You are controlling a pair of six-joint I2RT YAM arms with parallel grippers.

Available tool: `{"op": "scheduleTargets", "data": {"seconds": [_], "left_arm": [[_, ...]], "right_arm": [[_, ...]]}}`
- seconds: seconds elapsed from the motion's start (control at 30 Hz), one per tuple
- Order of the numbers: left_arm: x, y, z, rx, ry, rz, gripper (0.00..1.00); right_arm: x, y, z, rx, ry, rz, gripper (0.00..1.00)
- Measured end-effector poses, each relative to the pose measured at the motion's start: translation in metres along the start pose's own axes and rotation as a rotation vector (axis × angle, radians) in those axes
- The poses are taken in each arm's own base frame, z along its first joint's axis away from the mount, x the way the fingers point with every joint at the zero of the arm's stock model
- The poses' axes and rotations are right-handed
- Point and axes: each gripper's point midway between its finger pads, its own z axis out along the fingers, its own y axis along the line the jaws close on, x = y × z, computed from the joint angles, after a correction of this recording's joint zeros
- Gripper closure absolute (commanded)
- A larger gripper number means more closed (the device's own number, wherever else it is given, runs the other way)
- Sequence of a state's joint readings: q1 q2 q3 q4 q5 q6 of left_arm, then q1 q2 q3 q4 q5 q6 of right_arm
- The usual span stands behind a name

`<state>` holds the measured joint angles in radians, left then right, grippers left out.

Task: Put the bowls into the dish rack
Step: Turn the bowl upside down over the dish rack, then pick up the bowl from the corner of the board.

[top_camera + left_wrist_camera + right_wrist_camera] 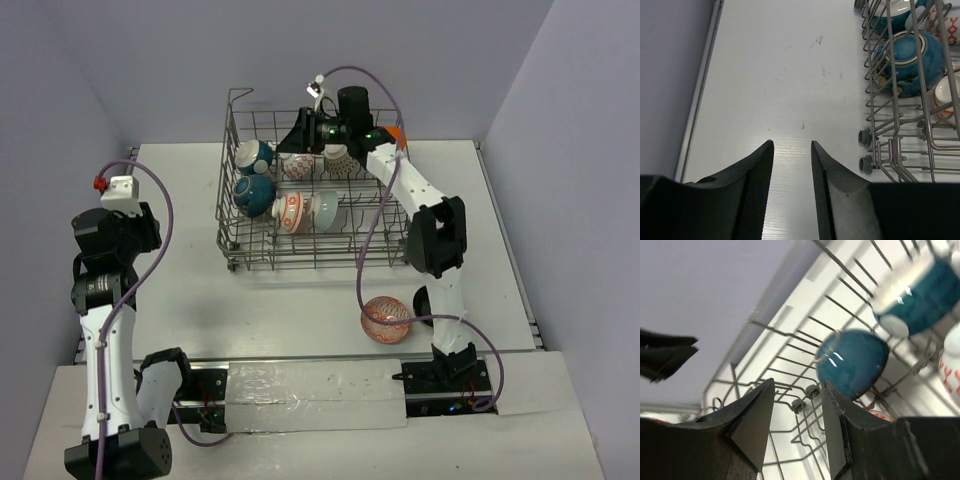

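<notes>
Wide white desk point(180, 290), and on its far half sits the rack point(300, 262), well stocked already. The right arm point(437, 235) reaches out over the rack's far side. The left arm point(105, 330) stands off at the left, well apart from the rack.

Bowls now, and I count six in the rack. On its left side there's a far teal bowl point(253, 156) with a near teal bowl point(253, 192) in front of it. The far row holds a red-patterned bowl point(297, 166) and a grey-patterned bowl point(341, 162), the grey one partly under the arm. In the near row an orange-patterned bowl point(289, 211) and a pale bowl point(326, 209) sit side by side.

Two to go, by my reckoning: the loose bowls point(386, 319), one red-patterned too, one black and partly under the arm, lie on the desk by the right arm's base, apart from the rack's near right corner. Whether more hide under the arm, I can't tell.

The right claw point(797, 385) hangs above the rack's wires, jaws parted, nothing between them. The left claw point(792, 145) hovers at the desk's left edge, well away from the rack, jaws apart, empty too.
</notes>
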<state>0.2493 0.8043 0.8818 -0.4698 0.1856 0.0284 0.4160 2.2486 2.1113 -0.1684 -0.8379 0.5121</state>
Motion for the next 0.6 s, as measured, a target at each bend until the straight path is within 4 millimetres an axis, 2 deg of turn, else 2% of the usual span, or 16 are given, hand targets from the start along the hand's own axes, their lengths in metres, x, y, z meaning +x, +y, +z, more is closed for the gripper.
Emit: {"op": "scheduleTargets", "data": {"seconds": [0.17, 0.27, 0.33, 0.43, 0.6], "left_arm": [[-0.005, 0.0, -0.012, -0.011, -0.049, 0.009, 0.58], [-0.012, 0.0, -0.02, -0.019, -0.093, 0.014, 0.57], [-0.015, 0.001, -0.023, -0.022, -0.114, 0.016, 0.57], [-0.015, 0.0, -0.025, -0.017, -0.13, 0.018, 0.56], [-0.015, -0.007, -0.028, 0.022, -0.14, 0.017, 0.53]], "right_arm": [[-0.035, 0.069, -0.045, -0.024, -0.026, -0.233, 0.5], [-0.046, 0.106, -0.078, -0.001, -0.047, -0.371, 0.5], [-0.051, 0.124, -0.102, 0.045, -0.074, -0.471, 0.5], [-0.045, 0.136, -0.136, 0.135, -0.087, -0.561, 0.49], [-0.016, 0.126, -0.189, 0.324, -0.073, -0.626, 0.44]]}}
